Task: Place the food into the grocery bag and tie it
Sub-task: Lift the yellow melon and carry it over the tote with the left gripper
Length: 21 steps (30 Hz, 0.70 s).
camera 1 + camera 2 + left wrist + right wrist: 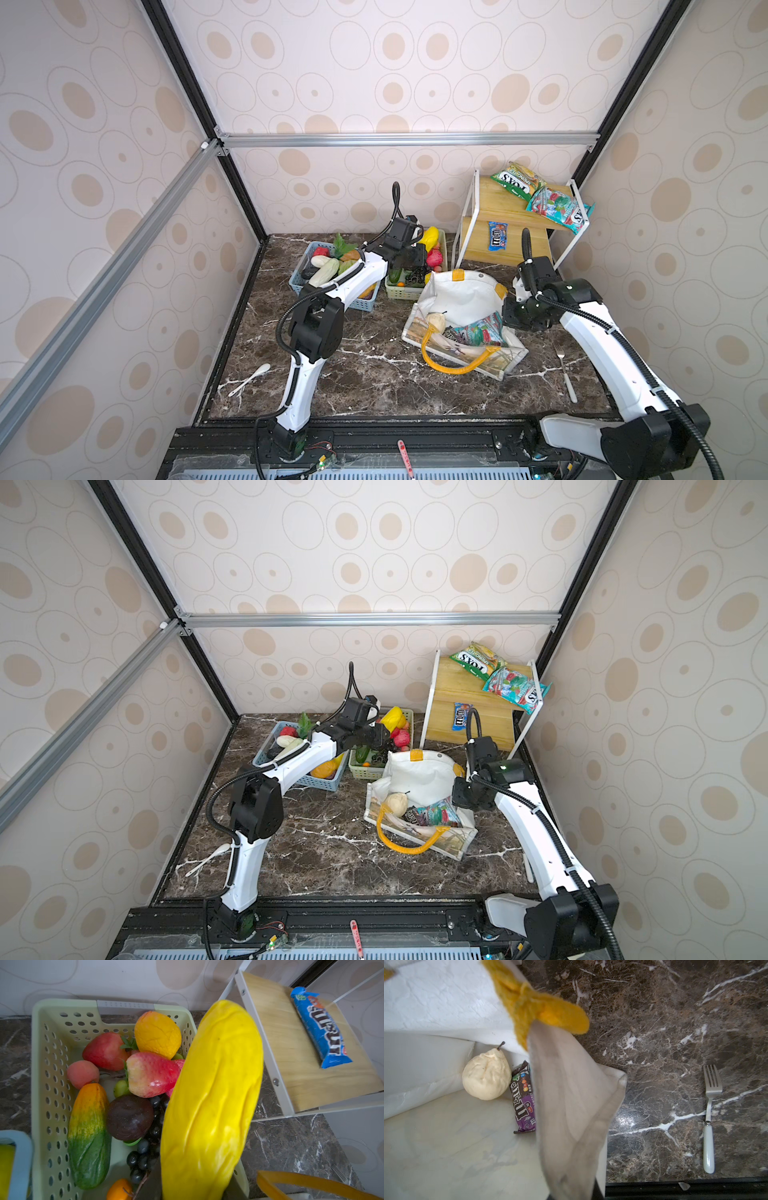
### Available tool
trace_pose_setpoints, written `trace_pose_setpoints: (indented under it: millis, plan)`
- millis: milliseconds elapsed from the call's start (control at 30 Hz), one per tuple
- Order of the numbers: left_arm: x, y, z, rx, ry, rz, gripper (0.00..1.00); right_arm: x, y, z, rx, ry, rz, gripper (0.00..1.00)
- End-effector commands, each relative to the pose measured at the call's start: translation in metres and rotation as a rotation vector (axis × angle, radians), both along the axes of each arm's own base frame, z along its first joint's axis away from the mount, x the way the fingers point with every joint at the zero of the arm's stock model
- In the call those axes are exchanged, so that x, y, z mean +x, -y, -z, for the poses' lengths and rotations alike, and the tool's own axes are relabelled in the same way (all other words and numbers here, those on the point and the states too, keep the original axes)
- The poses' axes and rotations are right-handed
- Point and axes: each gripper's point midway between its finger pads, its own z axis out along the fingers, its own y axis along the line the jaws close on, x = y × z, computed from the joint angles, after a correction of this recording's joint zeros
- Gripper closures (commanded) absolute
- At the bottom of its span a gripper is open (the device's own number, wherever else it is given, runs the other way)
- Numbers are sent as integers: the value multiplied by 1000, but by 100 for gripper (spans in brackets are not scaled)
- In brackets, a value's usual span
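The left gripper (422, 248) clamps one yellow fruit (212, 1105); the right gripper (506, 309) pinches the grocery bag (457, 297) at three o'clock; inside lie one pear (436, 322) and two packets (478, 332).

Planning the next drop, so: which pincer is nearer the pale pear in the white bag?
Right. The right pincer pinches the bag at its rim, beside the pear; the left pincer is farther off over the green basket, holding a yellow fruit.
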Motion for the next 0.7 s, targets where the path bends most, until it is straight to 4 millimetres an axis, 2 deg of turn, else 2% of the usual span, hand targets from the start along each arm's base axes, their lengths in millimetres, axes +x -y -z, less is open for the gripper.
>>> trace_pose_setpoints:
  millis: [0,333,667]
  plan:
    - [-5,-8,-30,-5,48,1,70,-21,4,10,-15,-79,-3,91]
    - [-35,-17,-67,-59,70,21,69,-21,2,3,-4,-44,-11,91]
    - [-79,-9,-102,-93,100,98,69,-17,1,-7,4,-9,-9,91]
